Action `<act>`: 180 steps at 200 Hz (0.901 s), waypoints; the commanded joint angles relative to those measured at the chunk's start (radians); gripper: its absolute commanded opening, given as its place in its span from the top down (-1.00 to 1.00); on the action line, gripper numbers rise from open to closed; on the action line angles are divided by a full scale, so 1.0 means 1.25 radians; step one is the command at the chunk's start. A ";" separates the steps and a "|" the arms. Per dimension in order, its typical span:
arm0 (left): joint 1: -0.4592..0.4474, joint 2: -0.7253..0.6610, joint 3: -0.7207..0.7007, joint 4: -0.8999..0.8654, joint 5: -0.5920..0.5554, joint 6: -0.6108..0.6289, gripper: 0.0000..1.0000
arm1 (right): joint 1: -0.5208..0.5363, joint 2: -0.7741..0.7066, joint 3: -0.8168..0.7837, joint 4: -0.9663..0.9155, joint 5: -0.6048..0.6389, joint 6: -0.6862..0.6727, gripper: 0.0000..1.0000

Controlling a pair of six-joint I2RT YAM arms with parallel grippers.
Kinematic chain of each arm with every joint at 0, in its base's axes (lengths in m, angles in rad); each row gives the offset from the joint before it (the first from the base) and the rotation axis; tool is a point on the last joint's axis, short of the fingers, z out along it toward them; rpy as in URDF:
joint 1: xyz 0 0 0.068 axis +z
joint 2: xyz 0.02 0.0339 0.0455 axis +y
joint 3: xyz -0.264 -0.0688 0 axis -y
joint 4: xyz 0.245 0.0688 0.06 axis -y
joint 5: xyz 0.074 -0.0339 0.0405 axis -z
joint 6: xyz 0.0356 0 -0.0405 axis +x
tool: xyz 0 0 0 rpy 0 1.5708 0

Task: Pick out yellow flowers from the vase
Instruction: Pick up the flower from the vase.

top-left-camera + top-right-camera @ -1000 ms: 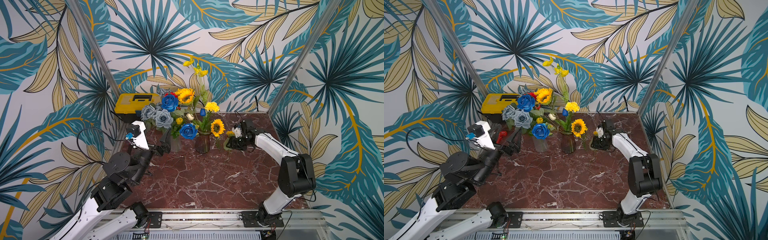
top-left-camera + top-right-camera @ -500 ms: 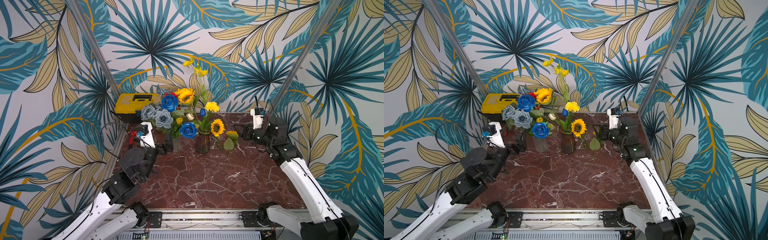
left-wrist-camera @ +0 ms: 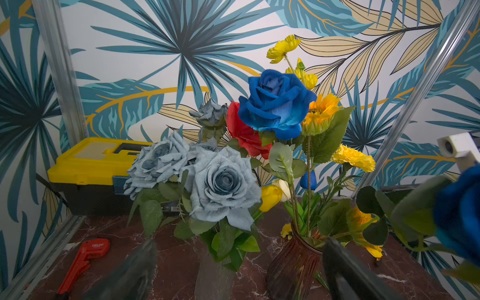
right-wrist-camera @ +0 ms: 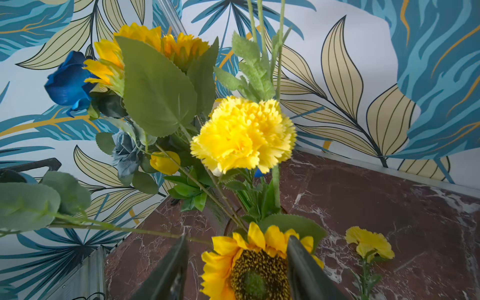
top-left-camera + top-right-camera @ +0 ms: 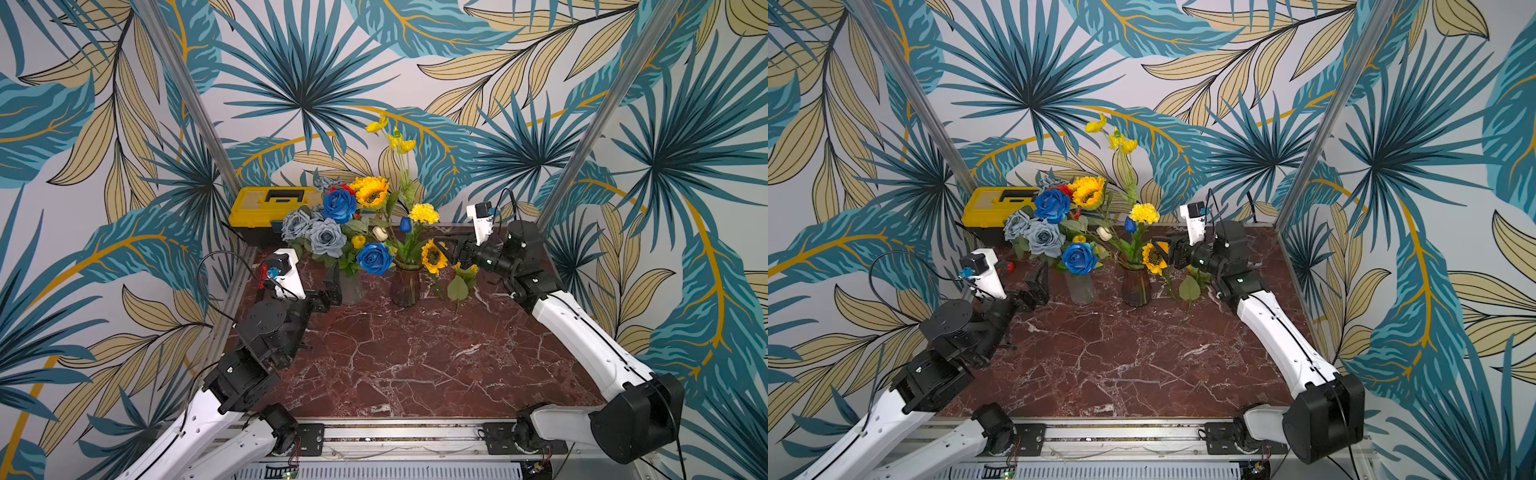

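Observation:
A dark ribbed vase [image 5: 405, 286] holds the yellow flowers: a low sunflower [image 5: 432, 257], a pompom [image 5: 424, 213], a tall sunflower [image 5: 372, 192] and poppies [image 5: 392, 135]. My right gripper [image 5: 446, 247] is open at the low sunflower [image 4: 254, 270], whose head sits between the fingers [image 4: 301, 259] in the right wrist view. One yellow flower [image 5: 463, 276] lies on the table right of that vase. My left gripper [image 5: 332, 282] stands wide open beside the clear vase [image 5: 351, 286] of blue and grey roses, holding nothing.
A yellow toolbox [image 5: 272, 205] stands at the back left, and a red wrench [image 3: 83, 259] lies near the left edge. Metal frame posts [image 5: 582, 145] and patterned walls close in the marble table [image 5: 415, 365].
My right arm has lifted off the table, away from the lying yellow flower, and swung left to the low sunflower with its jaws opening wider. The left arm shifted only slightly.

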 commanded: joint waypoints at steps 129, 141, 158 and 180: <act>0.051 0.002 -0.019 0.009 0.052 -0.025 -0.99 | 0.056 0.157 0.159 -0.036 0.009 -0.073 -0.22; 0.053 0.002 -0.020 0.009 0.054 -0.026 -0.99 | 0.057 0.168 0.171 -0.039 0.008 -0.075 -0.22; 0.057 0.003 -0.021 0.008 0.057 -0.028 -0.99 | 0.059 0.185 0.183 -0.038 0.009 -0.074 -0.21; 0.063 0.004 -0.020 0.008 0.062 -0.028 -0.99 | 0.061 0.204 0.200 -0.033 -0.002 -0.074 0.10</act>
